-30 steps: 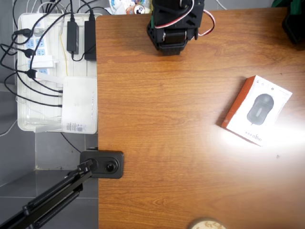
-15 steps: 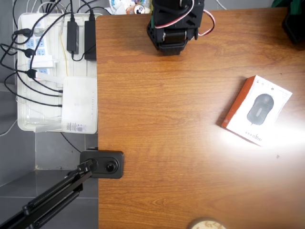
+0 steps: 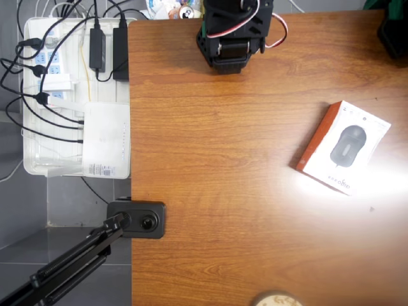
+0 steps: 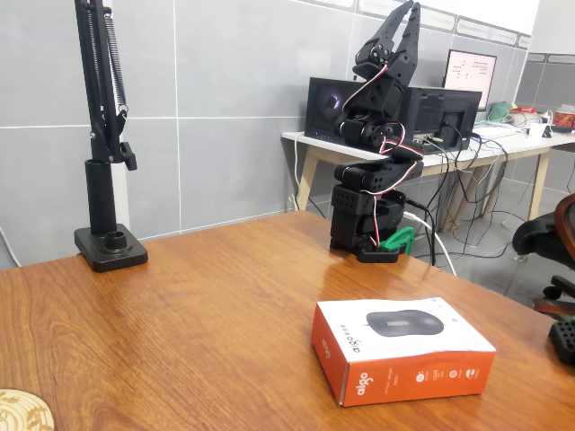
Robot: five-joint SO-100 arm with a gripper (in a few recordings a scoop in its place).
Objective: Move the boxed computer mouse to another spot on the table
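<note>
Box: flat white carton with orange-red sides, lying flat on the worktop near its front edge in the fixed view
Handling: likely light, stiff, smooth card; pinch across the short width, on the long orange sides
End effector: raised high above the arm's base, fingers pointing up, slightly parted, empty
Gap: box well apart from it, nearer the camera
</note>
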